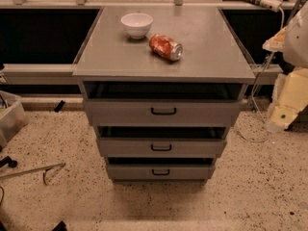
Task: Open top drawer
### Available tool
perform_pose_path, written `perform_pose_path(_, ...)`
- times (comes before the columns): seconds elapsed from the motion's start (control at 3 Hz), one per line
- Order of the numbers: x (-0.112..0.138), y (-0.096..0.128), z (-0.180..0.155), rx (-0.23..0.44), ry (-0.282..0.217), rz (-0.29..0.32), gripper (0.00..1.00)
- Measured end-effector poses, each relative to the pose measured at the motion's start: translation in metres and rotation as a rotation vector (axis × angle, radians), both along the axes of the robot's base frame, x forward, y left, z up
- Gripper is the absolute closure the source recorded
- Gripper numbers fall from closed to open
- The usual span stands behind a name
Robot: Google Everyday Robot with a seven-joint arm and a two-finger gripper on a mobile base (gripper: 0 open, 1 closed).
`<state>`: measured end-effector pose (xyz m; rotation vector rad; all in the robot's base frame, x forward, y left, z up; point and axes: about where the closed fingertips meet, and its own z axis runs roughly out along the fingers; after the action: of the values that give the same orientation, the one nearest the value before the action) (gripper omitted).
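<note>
The top drawer (125, 113) is the widest of three grey metal drawers in a low cabinet at the middle of the camera view. A small black loop handle (163, 111) sits at the centre of its front. Its front stands a little forward of the cabinet top, with a dark gap above it. My gripper (288, 100) is a cream-coloured shape at the right edge. It hangs higher than the drawer, well to the right of it, and touches nothing.
On the cabinet top (211, 57) stand a white bowl (136, 24) and a red can (165, 47) lying on its side. Two narrower drawers (125, 147) sit below. A clear bin (9, 117) and a rod (33, 171) lie on the floor at left.
</note>
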<state>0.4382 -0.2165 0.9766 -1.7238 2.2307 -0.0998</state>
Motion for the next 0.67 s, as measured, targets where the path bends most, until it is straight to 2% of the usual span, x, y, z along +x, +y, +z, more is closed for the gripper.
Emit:
perform_pose_path(0.33, 0.001, 0.000, -0.003, 0.004, -0.010, -0.004, 0.00)
perform_pose_path(0.67, 0.003, 0.013, -0.026, 0.045, -0.026, 0.012, 0.00)
